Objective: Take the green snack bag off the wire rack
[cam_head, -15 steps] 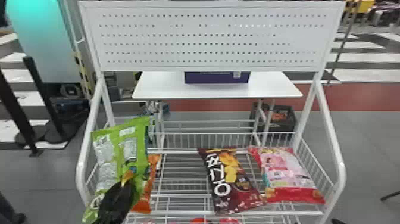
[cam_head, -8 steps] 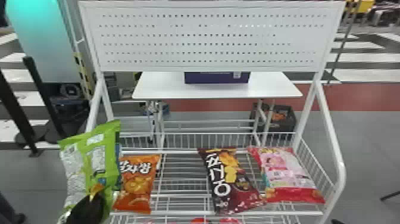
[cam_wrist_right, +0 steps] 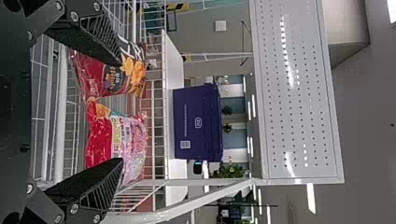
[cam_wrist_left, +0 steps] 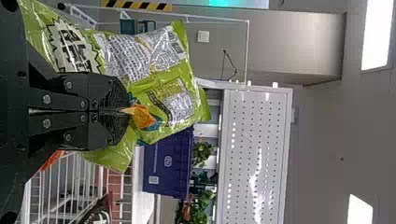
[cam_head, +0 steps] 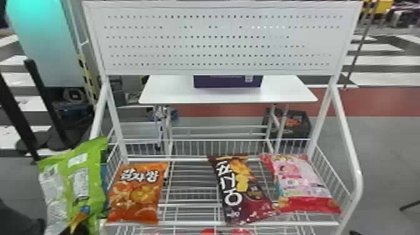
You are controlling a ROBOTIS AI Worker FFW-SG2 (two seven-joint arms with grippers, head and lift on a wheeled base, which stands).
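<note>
Wire rack (cam_head: 193, 223), green snack bag (cam_head: 70, 184) beside it, clamped in left gripper (cam_head: 78, 230)

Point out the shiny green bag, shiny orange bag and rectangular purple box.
Shiny green bag (cam_head: 69, 192), head view: its middle.
Shiny orange bag (cam_head: 136, 193), head view: its front's middle.
Rectangular purple box (cam_wrist_right: 196, 112), right wrist view: side facing camera.

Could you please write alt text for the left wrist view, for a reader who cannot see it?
The left claw pinches a shiny green bag. Beyond it are a blue box and a white perforated panel, all shown sideways.
</note>
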